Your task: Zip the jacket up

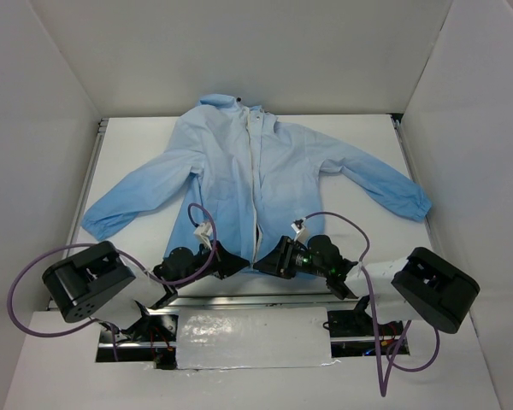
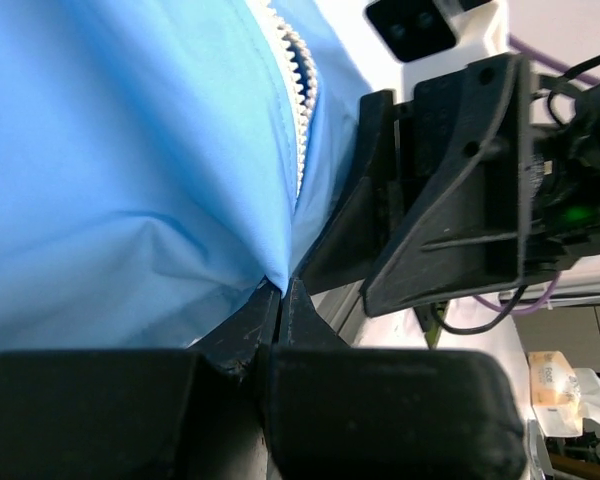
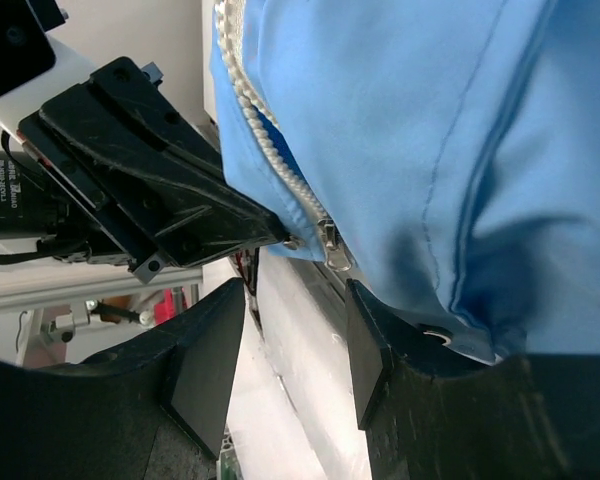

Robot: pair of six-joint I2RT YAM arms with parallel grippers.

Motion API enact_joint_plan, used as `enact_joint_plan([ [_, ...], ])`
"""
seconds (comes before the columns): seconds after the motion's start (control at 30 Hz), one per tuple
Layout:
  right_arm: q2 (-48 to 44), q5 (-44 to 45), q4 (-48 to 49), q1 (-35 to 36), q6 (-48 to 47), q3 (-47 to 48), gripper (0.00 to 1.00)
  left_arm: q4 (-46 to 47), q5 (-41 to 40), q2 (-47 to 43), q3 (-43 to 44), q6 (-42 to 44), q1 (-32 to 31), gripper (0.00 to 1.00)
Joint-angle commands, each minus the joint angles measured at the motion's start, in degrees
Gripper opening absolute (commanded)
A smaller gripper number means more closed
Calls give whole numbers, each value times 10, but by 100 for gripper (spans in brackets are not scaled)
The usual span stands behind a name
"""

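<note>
The jacket (image 1: 239,179) lies flat in the middle of the white surface (image 1: 359,248), its long axis running up the frame. Its collar is at the top, its hem at the bottom, its sleeves slant out to either side, and the zipper (image 1: 258,171) runs down the centre. At the hem the left claw (image 2: 280,300) is clamped tight on the fabric edge just left of the zipper's foot. The right claw (image 3: 295,340) faces it with jaws about half apart, gripping nothing, the slider (image 3: 332,243) just beyond its fingertips.

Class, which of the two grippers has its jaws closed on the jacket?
The left gripper, pinching the jacket hem; the right gripper has jaws apart.
</note>
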Motion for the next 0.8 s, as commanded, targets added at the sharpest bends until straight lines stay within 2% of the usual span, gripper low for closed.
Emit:
enact_joint_plan([
  [0.0,-3,-1,47,7,6,0,52,318,-5,-24,2,-4,-1,0],
  [0.17,1,8,45,12,1,2,52,312,-2,-37,6,-4,-1,0],
  [0.4,18,7,91,13,-20,12,52,322,23,-42,18,-28,-1,0],
  [0.7,14,-4,90,12,-32,29,52,302,22,-108,10,-30,-1,0],
  [0.77,14,-8,116,14,-25,22,51,284,22,-115,10,-25,-1,0],
])
